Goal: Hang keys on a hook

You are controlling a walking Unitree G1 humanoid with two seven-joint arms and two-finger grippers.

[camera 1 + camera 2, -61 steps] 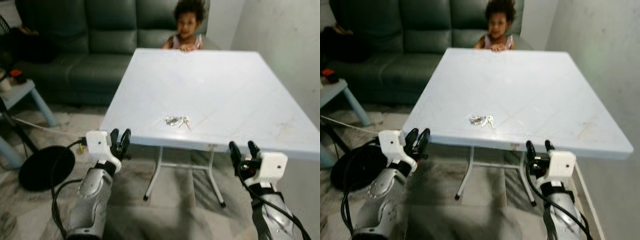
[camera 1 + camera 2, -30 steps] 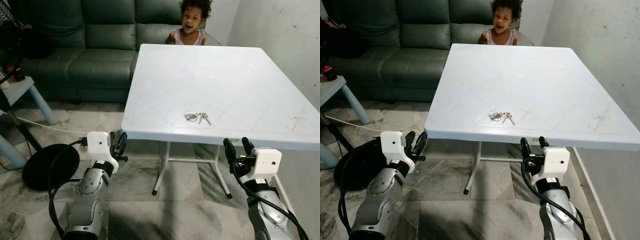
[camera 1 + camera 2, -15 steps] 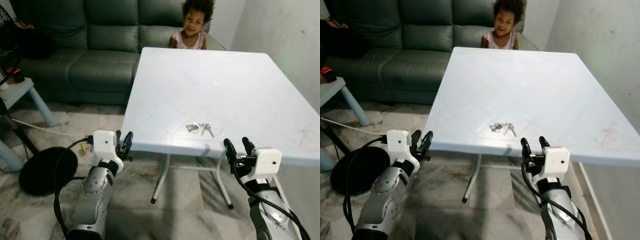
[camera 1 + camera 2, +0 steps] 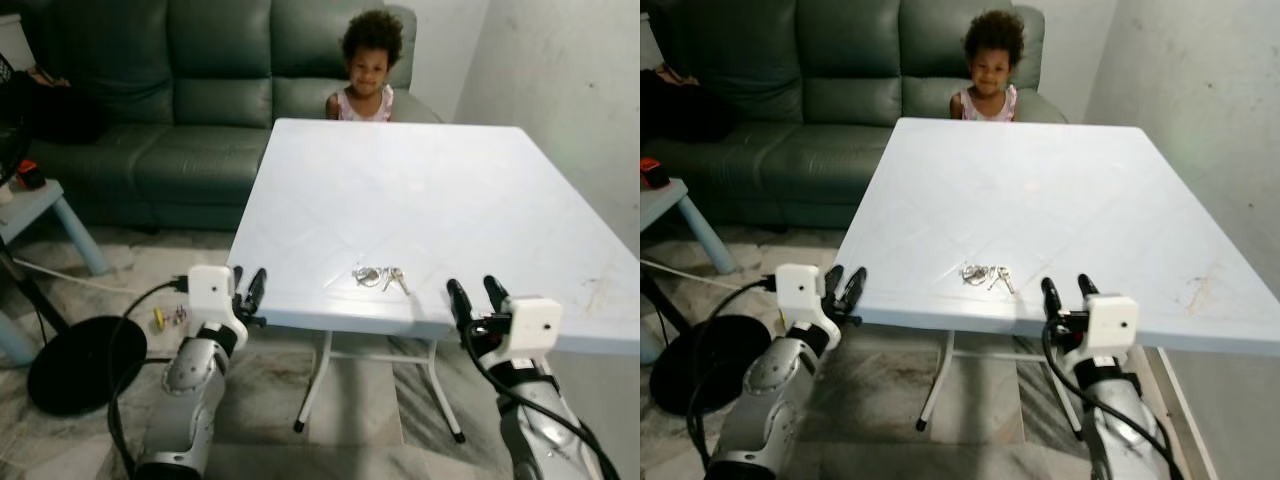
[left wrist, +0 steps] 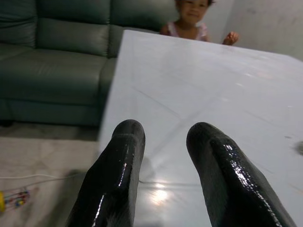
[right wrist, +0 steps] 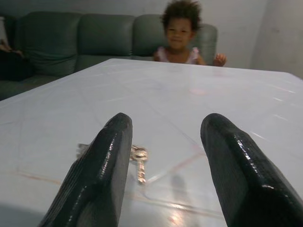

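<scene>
At the near edge of a white table (image 4: 470,190), I hold both arms low and forward, my right gripper (image 4: 470,297) just short of the rim with its two black fingers spread and empty, my left gripper (image 4: 246,289) off the table's near left corner, also parted and holding nothing. The keys (image 4: 378,276), a small silver bunch on a ring, lie flat on the tabletop close to the near edge, between my two grippers and nearer the right one. In the right wrist view the keys (image 6: 136,156) sit ahead of my fingers, a little toward one finger and not centred in the gap.

A person (image 4: 366,68) stands at the far edge of the table, in front of a dark green sofa (image 4: 150,110); a black round base (image 4: 85,362) with a cable rests on the floor to my left. I can pick out no hook from here.

The step in hand, as I judge it, is the reach for the keys with the right gripper. To do it well I should first centre the bunch between my fingers, then come down steeply so the tips meet the tabletop on either side of the ring. Flat metal on a smooth top will likely slide, so closing slowly on the ring, not on the loose blades, looks the safer grip.
</scene>
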